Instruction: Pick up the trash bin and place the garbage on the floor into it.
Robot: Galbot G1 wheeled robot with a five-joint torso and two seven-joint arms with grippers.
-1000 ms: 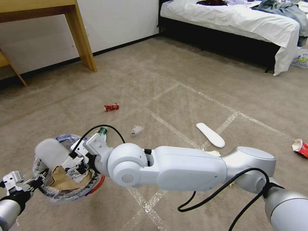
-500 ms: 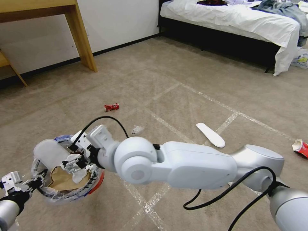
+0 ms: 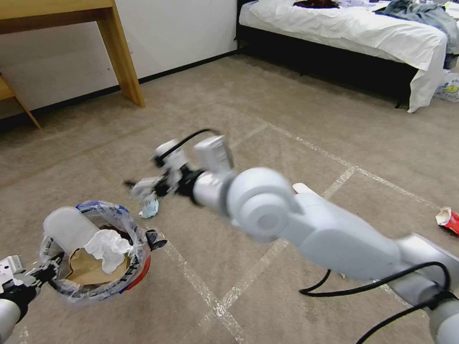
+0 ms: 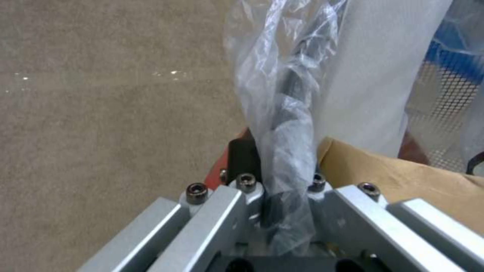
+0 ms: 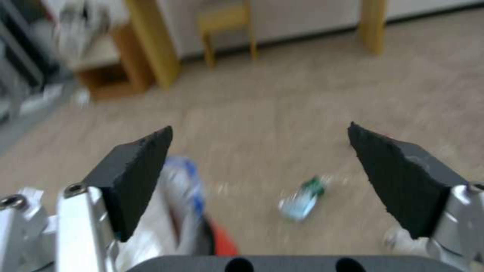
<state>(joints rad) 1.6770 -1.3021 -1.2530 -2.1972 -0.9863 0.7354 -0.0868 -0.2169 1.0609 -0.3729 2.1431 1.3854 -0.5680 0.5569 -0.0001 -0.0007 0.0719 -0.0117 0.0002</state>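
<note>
The red trash bin (image 3: 138, 274), lined with a clear bag, hangs low at my left. My left gripper (image 3: 36, 277) is shut on its rim (image 4: 290, 124). Inside lie a white slipper (image 3: 67, 227), a crumpled tissue (image 3: 110, 246) and a brown paper bag (image 3: 83, 270) (image 4: 403, 181). My right gripper (image 3: 137, 185) (image 5: 262, 170) hovers open and empty above the floor beyond the bin. Under it a bluish bottle (image 3: 149, 209) (image 5: 302, 198) lies on the carpet. A second white slipper (image 3: 300, 187) peeks out behind my right arm. A red crushed wrapper (image 3: 449, 219) lies far right.
A wooden table leg (image 3: 126, 62) and a chair leg (image 3: 21, 105) stand by the wall at the back left. A bed (image 3: 358, 33) fills the back right, with a white plastic bag (image 3: 449, 88) beside it. Tape lines (image 3: 248, 282) cross the carpet.
My right gripper has lifted out of the bin and swung away over the floor, leaving the white tissue inside. The bin and left gripper have stayed put.
</note>
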